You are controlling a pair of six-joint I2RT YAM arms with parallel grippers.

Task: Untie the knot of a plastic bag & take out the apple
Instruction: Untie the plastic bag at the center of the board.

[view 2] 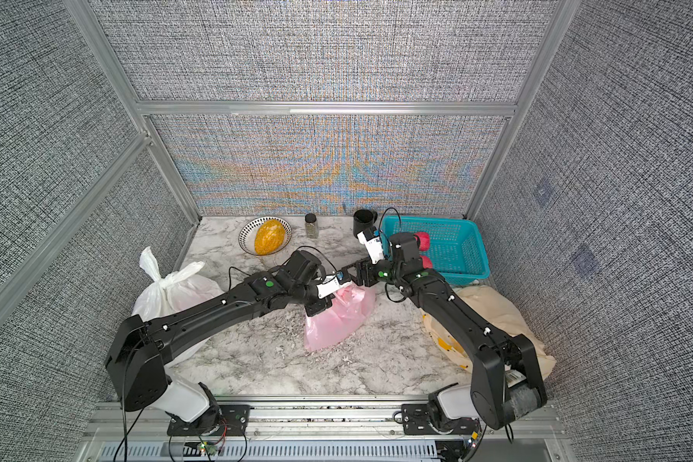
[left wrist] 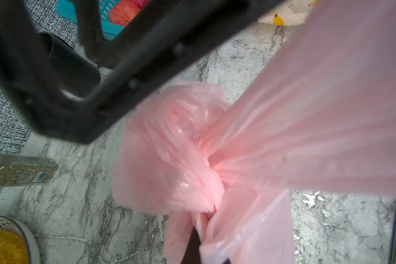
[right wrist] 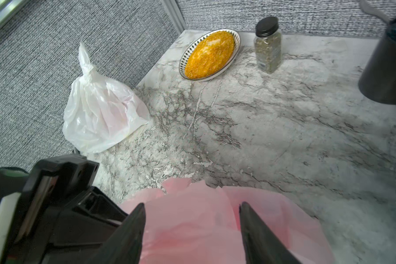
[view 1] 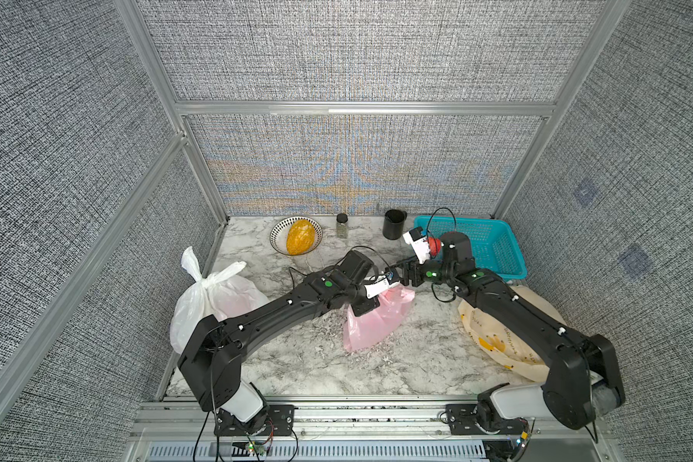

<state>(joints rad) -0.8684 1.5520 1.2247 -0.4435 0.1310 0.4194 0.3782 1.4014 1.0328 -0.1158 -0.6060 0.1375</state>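
The pink plastic bag [view 1: 377,324] sits mid-table, its top gathered into a knot [left wrist: 212,166]. My left gripper [view 1: 367,308] comes in from the left and is shut on pink film just beside the knot; in the left wrist view the left gripper [left wrist: 197,230] is mostly wrapped in plastic. My right gripper [view 1: 397,274] reaches from the right, just above the bag's top. In the right wrist view the right gripper [right wrist: 191,205] stands open, with pink film lying between and below its fingers [right wrist: 135,219]. The apple is hidden.
A knotted white bag [view 1: 213,296] stands at the left and a cream bag [view 1: 505,340] lies under the right arm. Along the back are a bowl [view 1: 277,230] with a yellow lump, a spice jar [view 1: 341,226], a black cup [view 1: 394,224] and a teal basket [view 1: 493,244] holding red round things [view 2: 423,240].
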